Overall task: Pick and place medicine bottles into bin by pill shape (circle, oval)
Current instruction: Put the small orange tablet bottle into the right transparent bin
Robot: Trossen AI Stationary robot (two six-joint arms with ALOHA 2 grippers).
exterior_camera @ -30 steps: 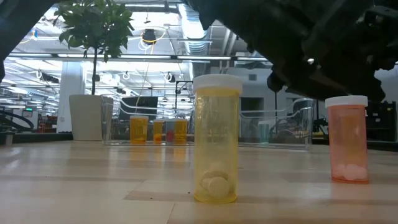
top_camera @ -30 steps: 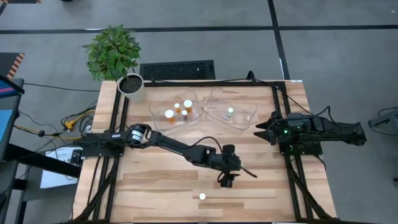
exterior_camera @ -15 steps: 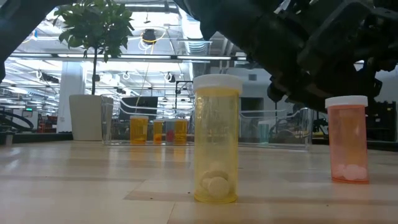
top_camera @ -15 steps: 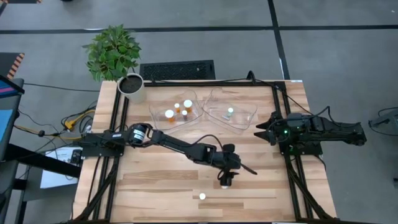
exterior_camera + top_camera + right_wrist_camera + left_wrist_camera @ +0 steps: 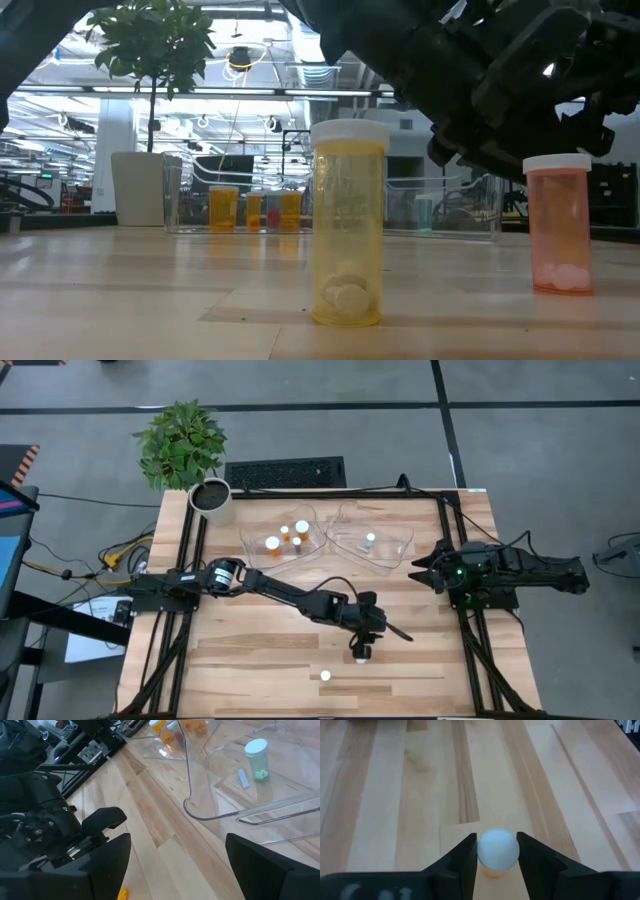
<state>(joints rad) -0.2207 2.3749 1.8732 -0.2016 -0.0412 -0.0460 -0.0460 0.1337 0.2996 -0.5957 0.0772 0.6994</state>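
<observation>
An orange bottle with a white cap (image 5: 362, 653) stands upright on the table near the front middle; it also shows in the low view (image 5: 558, 225). My left gripper (image 5: 497, 857) is closing right above it, one finger on either side of the cap (image 5: 498, 849). A yellow bottle (image 5: 348, 225) stands alone nearer the front edge (image 5: 325, 676). Four bottles stand in the left clear bin (image 5: 283, 535) and one in the right clear bin (image 5: 370, 540). My right gripper (image 5: 185, 870) is open and empty at the table's right side (image 5: 420, 570). My left gripper's fingers (image 5: 465, 860) come from above, pointing down, and stand close on either side of the bottle's white cap (image 5: 485, 851). I cannot tell whether they touch it. The bottle stands upright on the table.
A white pot with a green plant (image 5: 212, 500) stands at the far left corner. The two clear bins sit side by side at the far middle. Black frame rails (image 5: 455, 560) run along the left and right edges. Bare wood lies between the bins and the two loose bottles.
My left gripper has come down over the orange bottle, which stays upright in its place.
</observation>
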